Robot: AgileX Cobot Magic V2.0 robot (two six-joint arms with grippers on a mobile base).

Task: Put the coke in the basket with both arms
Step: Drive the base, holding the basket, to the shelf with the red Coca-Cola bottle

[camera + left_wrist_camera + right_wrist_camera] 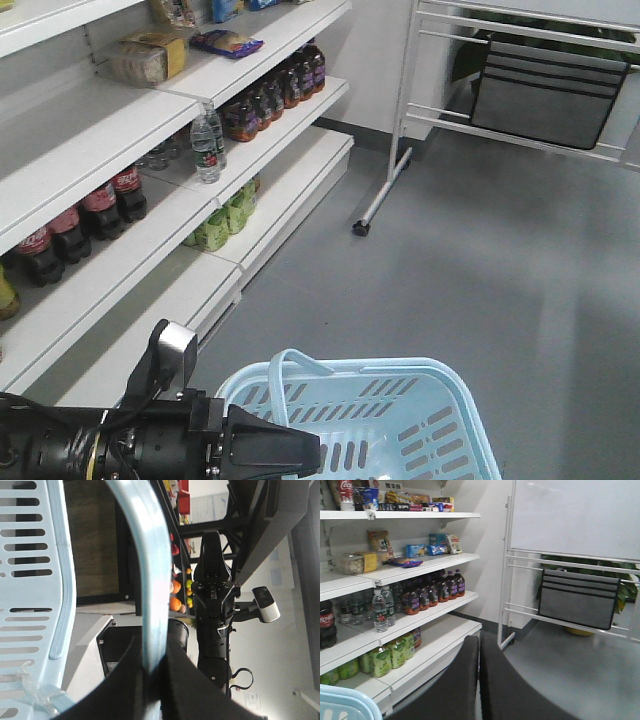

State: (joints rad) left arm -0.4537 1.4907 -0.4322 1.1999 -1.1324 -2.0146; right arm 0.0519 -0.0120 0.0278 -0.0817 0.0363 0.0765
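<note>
Blue handle (147, 555) pinched in my left tool (153, 647) | right tool (479, 641) closed, empty | risk: hinged handle pivots, basket (400, 395) swings

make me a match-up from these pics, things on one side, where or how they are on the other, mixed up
Things:
1. basket handle
2. cola bottles
3. green bottles
4. grey pouch

Place or state:
a. red labels, dark drink
b. hanging on the whiteboard frame
c. pinched in the left gripper
d. on the shelf under the cola's

Pairs: 1-c, 2-a, 3-d, 4-b
</note>
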